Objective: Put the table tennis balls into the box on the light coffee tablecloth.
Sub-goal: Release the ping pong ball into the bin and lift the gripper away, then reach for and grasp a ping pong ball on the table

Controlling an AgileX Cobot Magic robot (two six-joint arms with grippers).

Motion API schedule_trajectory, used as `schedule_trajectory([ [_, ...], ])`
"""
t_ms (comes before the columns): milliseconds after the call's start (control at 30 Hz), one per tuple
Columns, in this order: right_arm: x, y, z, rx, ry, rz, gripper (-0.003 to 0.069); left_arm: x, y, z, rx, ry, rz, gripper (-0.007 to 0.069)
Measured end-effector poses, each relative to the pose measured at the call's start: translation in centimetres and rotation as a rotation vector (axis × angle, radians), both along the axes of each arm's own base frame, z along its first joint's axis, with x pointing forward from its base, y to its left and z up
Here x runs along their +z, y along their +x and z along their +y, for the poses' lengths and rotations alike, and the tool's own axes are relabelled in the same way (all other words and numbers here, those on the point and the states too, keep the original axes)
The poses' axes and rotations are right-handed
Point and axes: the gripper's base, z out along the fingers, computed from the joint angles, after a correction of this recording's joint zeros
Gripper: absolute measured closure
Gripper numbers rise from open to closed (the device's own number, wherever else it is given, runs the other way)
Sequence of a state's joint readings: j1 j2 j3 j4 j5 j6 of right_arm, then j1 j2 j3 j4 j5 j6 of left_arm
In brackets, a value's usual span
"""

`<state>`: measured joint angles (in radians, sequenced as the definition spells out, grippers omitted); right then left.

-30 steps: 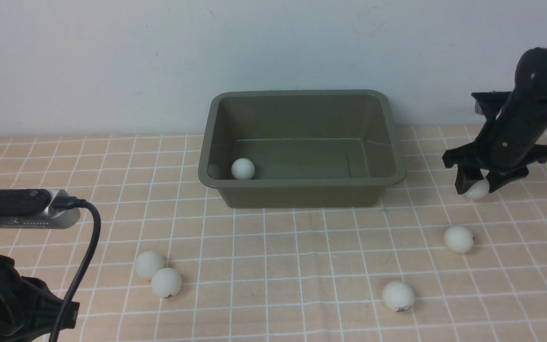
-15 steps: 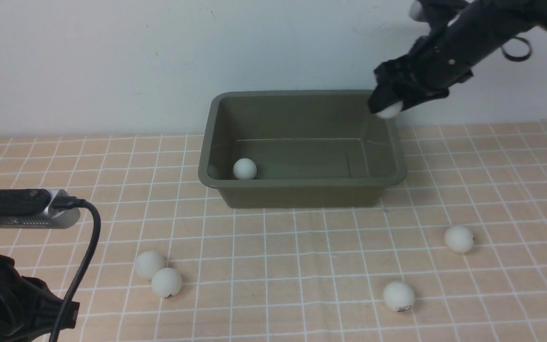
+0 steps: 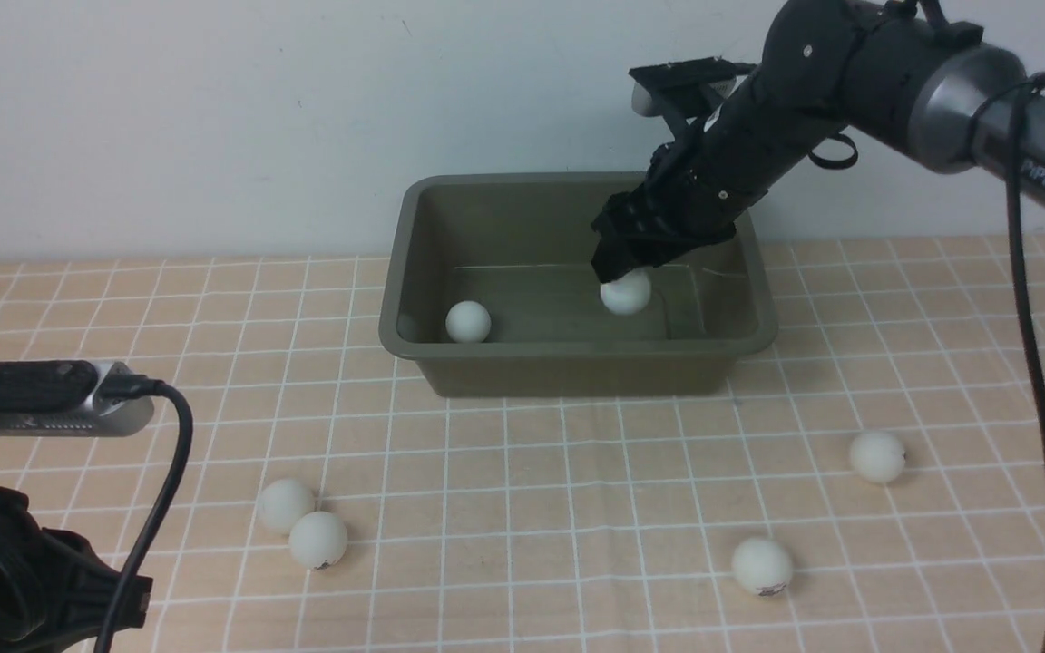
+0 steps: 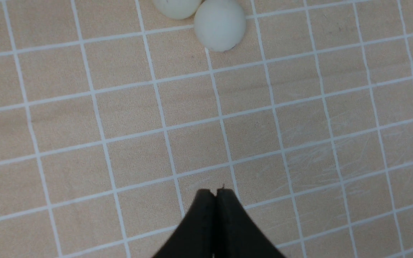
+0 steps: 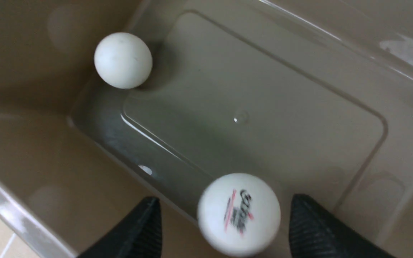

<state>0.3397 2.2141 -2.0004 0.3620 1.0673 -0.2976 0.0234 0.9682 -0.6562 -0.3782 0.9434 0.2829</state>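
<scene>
The light coffee tablecloth [image 3: 577,472] was laid flat, and the box [image 3: 577,367] was set on it by the wall. The right gripper [image 3: 624,268] was held over the box with its fingers spread wide. A printed ball [image 5: 238,215] was seen between them, touched by neither, and the left gripper [image 4: 215,193] was pressed shut on nothing. A plain ball [image 3: 468,321] was seen in the box's front left corner, while a touching pair [image 3: 316,539], a near ball [image 3: 761,565] and a far ball [image 3: 877,455] were left on the cloth.

I see soft, even light and faint shadows; glare streaks the box [image 5: 407,53] wall, and the printed ball [image 5: 238,214] is motion-blurred.
</scene>
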Motion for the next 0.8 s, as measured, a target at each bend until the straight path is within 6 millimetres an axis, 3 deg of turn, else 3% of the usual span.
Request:
schedule_trajectory([
  [300, 0.9, -0.1, -0.5, 0.030, -0.078, 0.009, 0.0205, 0.0, -0.1, -0.1, -0.001, -0.011, 0.009, 0.0693],
  [600, 7.0, 0.5, -4.3, -0.164, -0.251, -0.133, 0.0205, 0.0, -0.1, -0.1, -0.002, -0.014, 0.011, 0.0693],
  [800, 10.3, -2.7, -7.1, -0.254, -0.278, -0.146, 0.0205, 0.0, -0.1, -0.2, -0.003, -0.018, 0.016, 0.0693],
])
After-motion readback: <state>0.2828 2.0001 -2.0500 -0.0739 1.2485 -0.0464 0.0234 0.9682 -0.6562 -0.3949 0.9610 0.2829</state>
